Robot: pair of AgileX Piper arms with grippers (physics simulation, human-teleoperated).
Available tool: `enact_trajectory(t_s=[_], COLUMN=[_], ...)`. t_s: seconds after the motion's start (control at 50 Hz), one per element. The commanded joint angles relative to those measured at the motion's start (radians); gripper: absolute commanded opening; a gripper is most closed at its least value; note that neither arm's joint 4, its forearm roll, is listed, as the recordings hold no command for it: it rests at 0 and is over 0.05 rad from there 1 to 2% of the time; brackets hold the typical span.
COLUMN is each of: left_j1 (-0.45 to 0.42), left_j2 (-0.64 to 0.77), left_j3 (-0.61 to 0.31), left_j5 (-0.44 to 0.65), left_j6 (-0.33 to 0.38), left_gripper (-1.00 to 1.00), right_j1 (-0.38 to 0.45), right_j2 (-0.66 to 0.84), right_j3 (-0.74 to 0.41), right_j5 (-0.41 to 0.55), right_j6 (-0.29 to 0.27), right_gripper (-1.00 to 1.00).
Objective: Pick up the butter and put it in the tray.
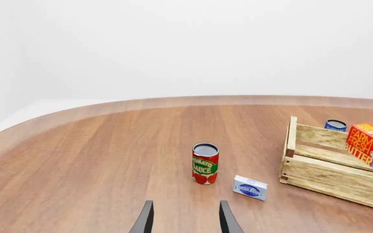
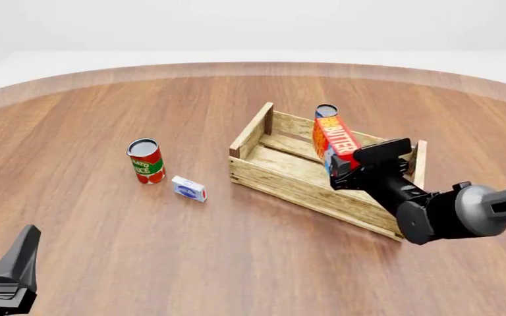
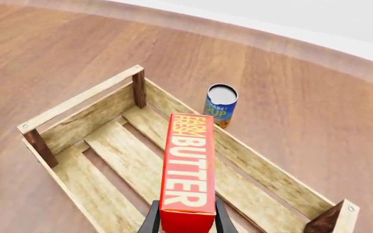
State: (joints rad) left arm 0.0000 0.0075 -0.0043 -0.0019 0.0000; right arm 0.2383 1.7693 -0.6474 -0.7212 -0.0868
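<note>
Because the left wrist view cuts off at its edge, only part of the butter carton (image 1: 372, 148) shows there: a red and orange box lettered "FARM FRESH BUTTER", with a blue patch at its lower end, tilted above the wooden tray (image 1: 332, 167). Behind the tray's far wall, a blue can (image 1: 335, 125) shows only its top. On the brown table (image 1: 95, 155), well apart from the tray, stands a tomato sauce can (image 1: 205, 163), red with a green band, and between that can and the tray lies a small white-and-blue box (image 1: 250, 187) whose print is too small to read. The left gripper (image 1: 185, 218) shows only two dark fingertips, spread apart with nothing between them.

From the front view, the left gripper (image 2: 7, 276) sits far from the tray and is partly cut off by the frame. The right gripper (image 2: 352, 161) is mostly hidden behind its own black body, and the butter carton (image 2: 334, 139) sticks out beyond it, leaning over the inside of the tray (image 2: 275, 179). Whether the carton touches the slats cannot be told. The blue can (image 2: 326, 110) peeks out just beyond the tray's far wall.

Seen in the right wrist view, the butter carton (image 3: 188, 167) shows its long red face with pale yellow letters and a red end. The right gripper (image 3: 186, 223) pinches that near end between two dark fingers (image 3: 151, 221), above the tray (image 3: 83, 99) floor. The blue can (image 3: 220, 105) stands just outside the tray, its label only partly legible.
</note>
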Motion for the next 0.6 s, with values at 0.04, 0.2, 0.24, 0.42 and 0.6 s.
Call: enact_trajectory(t_s=[0.04,0.2,0.24,0.42,0.6], left_j1=[0.000,0.000,0.000,0.000,0.000], left_j2=[0.000,0.000,0.000,0.000,0.000], left_j3=[0.000,0.000,0.000,0.000,0.000], left_j5=[0.000,0.000,0.000,0.000,0.000], left_j6=[0.000,0.000,0.000,0.000,0.000], left_gripper=[1.00,1.00,1.00,1.00,1.00], right_j1=[0.008,0.008,0.007,-0.003,-0.007], right_j2=[-0.001,0.005,0.004,0.003,0.001], right_j3=[-0.025,-0.031,-0.031,-0.032,-0.033], right_j5=[0.003,0.011,0.012,0.014,0.019], right_j6=[0.027,0.030,0.030,0.027,0.031], right_gripper=[-1.00,1.00,1.00,1.00,1.00])
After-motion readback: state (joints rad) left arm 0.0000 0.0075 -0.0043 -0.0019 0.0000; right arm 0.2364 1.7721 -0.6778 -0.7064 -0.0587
